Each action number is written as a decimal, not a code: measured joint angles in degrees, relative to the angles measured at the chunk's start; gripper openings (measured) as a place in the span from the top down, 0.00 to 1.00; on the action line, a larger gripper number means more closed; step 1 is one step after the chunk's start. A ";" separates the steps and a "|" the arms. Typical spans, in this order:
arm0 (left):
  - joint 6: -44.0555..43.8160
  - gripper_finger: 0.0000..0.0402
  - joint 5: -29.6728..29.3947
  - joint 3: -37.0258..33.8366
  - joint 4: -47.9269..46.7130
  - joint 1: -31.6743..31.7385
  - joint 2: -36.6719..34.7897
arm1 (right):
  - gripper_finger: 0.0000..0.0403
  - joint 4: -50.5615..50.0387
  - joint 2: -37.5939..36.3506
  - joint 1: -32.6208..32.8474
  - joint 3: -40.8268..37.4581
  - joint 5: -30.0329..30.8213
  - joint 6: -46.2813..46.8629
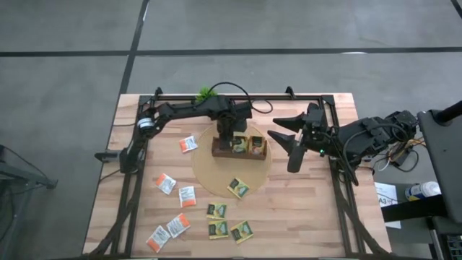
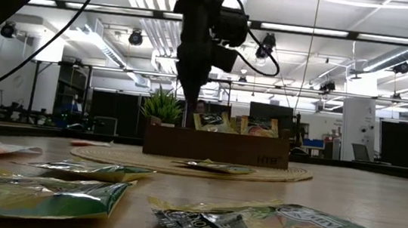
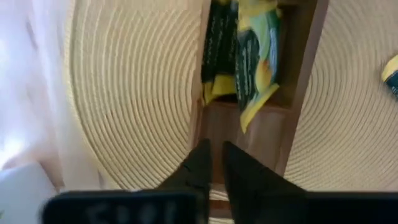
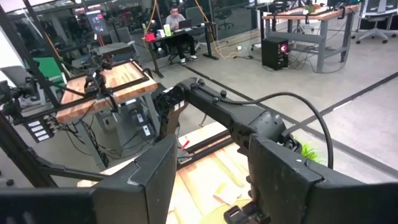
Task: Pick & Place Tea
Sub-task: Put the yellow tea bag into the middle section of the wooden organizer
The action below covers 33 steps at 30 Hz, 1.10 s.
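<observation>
Near the far edge of the pale wooden plank table [image 1: 289, 217], at its middle, a round woven straw mat [image 1: 209, 177] is laid, and on it a brown rectangular wooden compartment tray [image 1: 239, 153] is set. The left gripper [image 1: 225, 144] is lowered over the left end of that tray; in the left wrist view its two dark fingers [image 3: 239, 171] are seen drawn narrow, with only a slim gap between them, above a bare compartment, and nothing is seen held between them. Dark green-and-yellow tea sachets [image 3: 249, 56] are stood on edge in the next compartment, and from the low view their tops [image 2: 214, 121] are seen rising above the tray wall. A small green potted plant [image 1: 207, 92] is placed just beyond the mat, at the far edge.

One green-and-yellow sachet [image 1: 239, 188] is left lying on the near rim of the mat. Three more of that kind [image 1: 229, 224] are grouped near the near edge, at its middle. White-and-orange sachets [image 1: 170, 209] are scattered over the left half of the table, one of them [image 1: 188, 144] lying beside the mat's left rim.

The right gripper [image 1: 289, 148] is held above the table just right of the mat, its fingers partly open and empty.
</observation>
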 joint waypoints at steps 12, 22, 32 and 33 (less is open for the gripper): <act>-3.25 1.00 3.37 -4.54 3.57 -1.03 0.00 | 0.51 -0.92 0.00 0.01 0.00 -0.01 -0.01; -5.05 1.00 5.20 -4.00 7.76 -1.11 0.00 | 0.51 -0.96 0.00 0.01 0.00 -0.02 -0.01; -7.01 1.00 5.20 -4.37 4.18 -1.05 -3.58 | 0.51 -1.37 0.00 0.02 0.00 -0.04 0.02; -7.47 1.00 5.18 -4.37 4.33 -1.05 -4.48 | 0.51 -1.45 0.00 0.02 0.00 -0.05 0.04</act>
